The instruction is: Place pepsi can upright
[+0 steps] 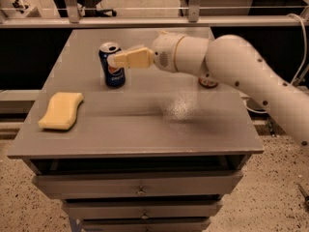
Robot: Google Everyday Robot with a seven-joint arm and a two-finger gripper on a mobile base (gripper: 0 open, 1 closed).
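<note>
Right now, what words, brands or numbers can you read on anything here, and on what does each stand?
On the pepsi can: white lettering by a round logo, too blurred to read.
On the red can: mostly hidden behind the arm, nothing legible.
On the sponge, the table and the gripper beside the pepsi can's top: no text.

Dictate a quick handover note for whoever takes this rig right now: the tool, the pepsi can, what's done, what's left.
Tool: at the pepsi can's upper right side; grip can't be judged.
Pepsi can: upright on the table's back left, silver top up.
Done: can already stands upright.
Left: check it stands free, then pull the tool away without tipping it.
Nearby: yellow sponge front left; red can mostly hidden behind the arm.
</note>
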